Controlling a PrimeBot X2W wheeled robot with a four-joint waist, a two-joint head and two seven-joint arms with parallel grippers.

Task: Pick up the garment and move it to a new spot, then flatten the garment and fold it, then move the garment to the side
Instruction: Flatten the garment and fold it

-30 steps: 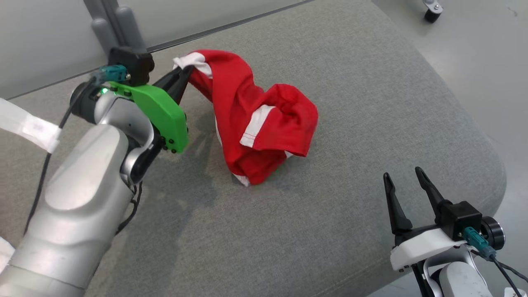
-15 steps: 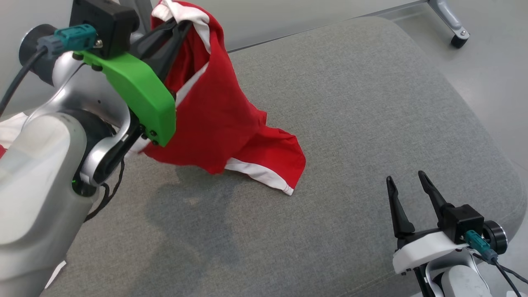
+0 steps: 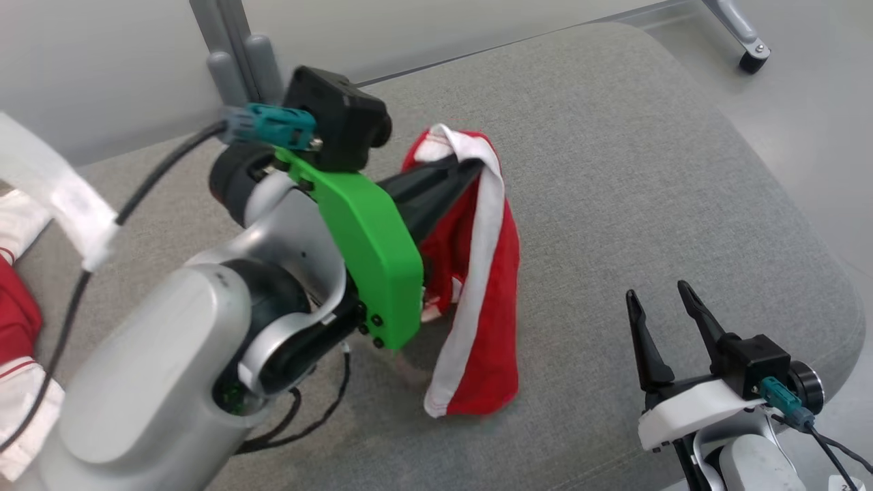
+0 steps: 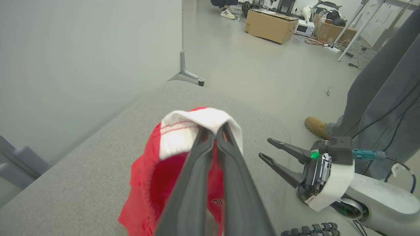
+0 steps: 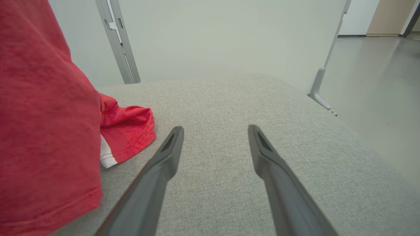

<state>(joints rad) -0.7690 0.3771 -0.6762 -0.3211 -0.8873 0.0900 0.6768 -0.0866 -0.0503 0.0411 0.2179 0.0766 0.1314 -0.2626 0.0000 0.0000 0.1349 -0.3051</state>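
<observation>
Grey woven pad with rounded corners sits before a pale wall on a smooth grey floor; a caster leg stands off its far corner; a box, a person's trouser legs and a tan boot show beyond; more red-and-white cloth lies at the pad's left edge. A second ago the garment lay bunched on the pad, pinched at one white edge; half a second ago it was lifted high at the left; now the left gripper, clamped on that white band, holds it nearer the pad's middle. Red with white trim, the garment hangs in a narrow drape, its lower end on the pad; the right gripper waits by the near right corner as before, fingers spread and holding nothing.
</observation>
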